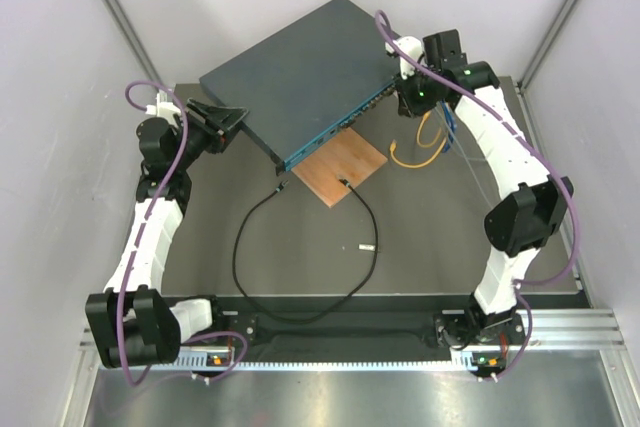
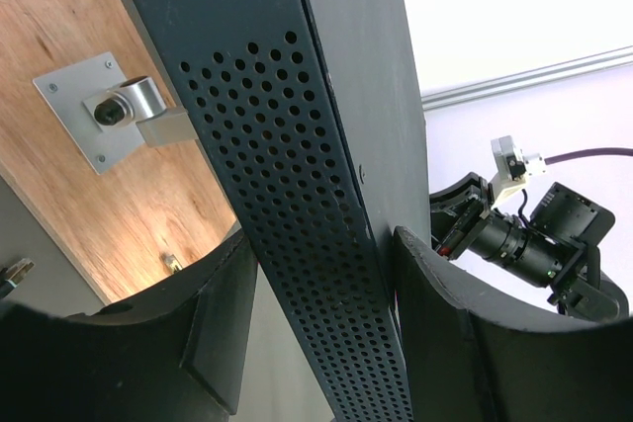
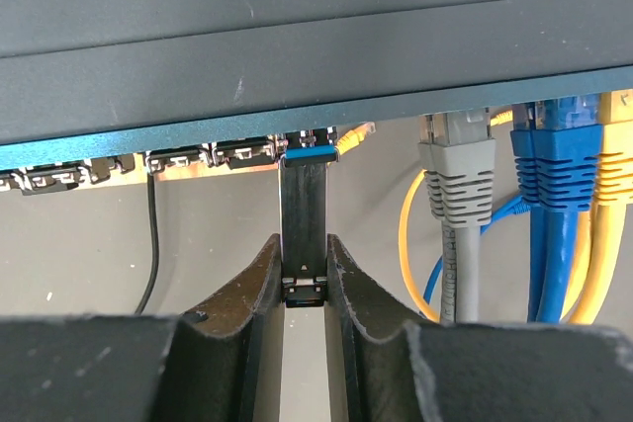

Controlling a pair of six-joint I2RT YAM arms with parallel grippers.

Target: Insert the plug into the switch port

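Starting off the switch's [image 1: 300, 67] left corner: the left end effector [image 2: 324, 236] is clamped on the box itself. It has one finger on each flat side, and the perforated side wall runs between them, so it's pinching the switch. The switch sits skewed at the back of the desk [image 1: 440, 237], with its teal front face toward the arm bases.

The plug [image 1: 280, 190] is in the right end effector. One end of the thin black cable is lying on the desk just in front of the switch's front-left corner. That cable loops away from the switch and ends on the brown board [image 1: 350, 152], which is tucked partly under the middle of the switch's front edge. A small silver-black stick [image 1: 367, 247] lies loose well in front of the switch, right by the cable's right-hand run.

The wrist view along the teal face shows an open switch port [image 3: 245, 153]. Just right of it, the right end effector [image 3: 304, 244] is squeezed onto the plug, a flat black strip [image 3: 303, 205], whose blue end is up against the port row. I honestly can't tell whether it's seated.

Further right on the switch's face, a grey cable [image 3: 457, 195], blue cables [image 3: 559, 185] and a yellow cable [image 3: 618, 175] are plugged in.
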